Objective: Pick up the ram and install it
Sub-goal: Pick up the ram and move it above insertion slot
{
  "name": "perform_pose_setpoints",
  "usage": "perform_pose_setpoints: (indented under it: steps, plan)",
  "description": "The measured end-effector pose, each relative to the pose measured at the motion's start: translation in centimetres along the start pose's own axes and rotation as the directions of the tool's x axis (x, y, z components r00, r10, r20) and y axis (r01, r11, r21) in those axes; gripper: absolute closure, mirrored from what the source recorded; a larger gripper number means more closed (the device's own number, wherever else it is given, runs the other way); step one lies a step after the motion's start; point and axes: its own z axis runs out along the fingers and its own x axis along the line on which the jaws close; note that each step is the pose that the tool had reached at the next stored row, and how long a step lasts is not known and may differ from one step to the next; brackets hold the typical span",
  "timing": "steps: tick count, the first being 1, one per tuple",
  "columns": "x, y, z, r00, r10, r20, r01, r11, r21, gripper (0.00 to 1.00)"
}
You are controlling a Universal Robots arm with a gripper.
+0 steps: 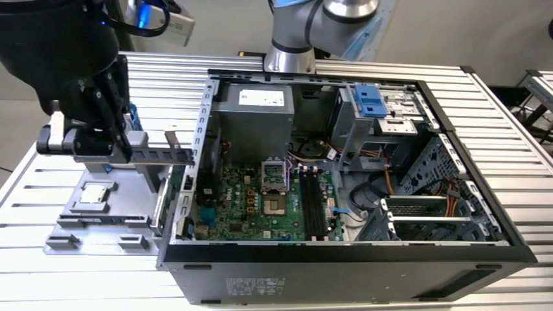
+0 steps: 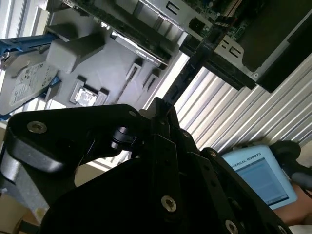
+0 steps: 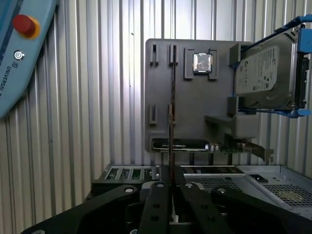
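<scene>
Ram [image 3: 171,97], edge-on, is pinched between the gripper's [image 3: 171,185] closed jaws above the tray [image 3: 195,109]; a firm, level hold seems best.

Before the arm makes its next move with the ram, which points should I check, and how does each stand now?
1. Hold of the gripper on the ram: ok.
2. Ram clear of the grey tray: cannot tell.
3. The black slots empty: ok.
4. Sideways path to the slots free: not ok, the case wall stands between.
5. Ram's notch matching the slot: cannot tell.
</scene>
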Motion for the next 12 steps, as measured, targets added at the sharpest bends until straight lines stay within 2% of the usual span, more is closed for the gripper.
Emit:
perform_pose_setpoints:
  steps: [8,9,12]
  plan:
    - [-0.04,-2.61,-0.04,1.0,0.0,0.0001,0.0,1.0,-0.0022,1.0]
    - [-0.05,-3.26,-0.06,1.0,0.0,0.0,0.0,1.0,-0.0026,1.0]
    - [-0.06,-4.29,-0.08,1.0,0.0,0.0,0.0,1.0,-0.0031,1.0]
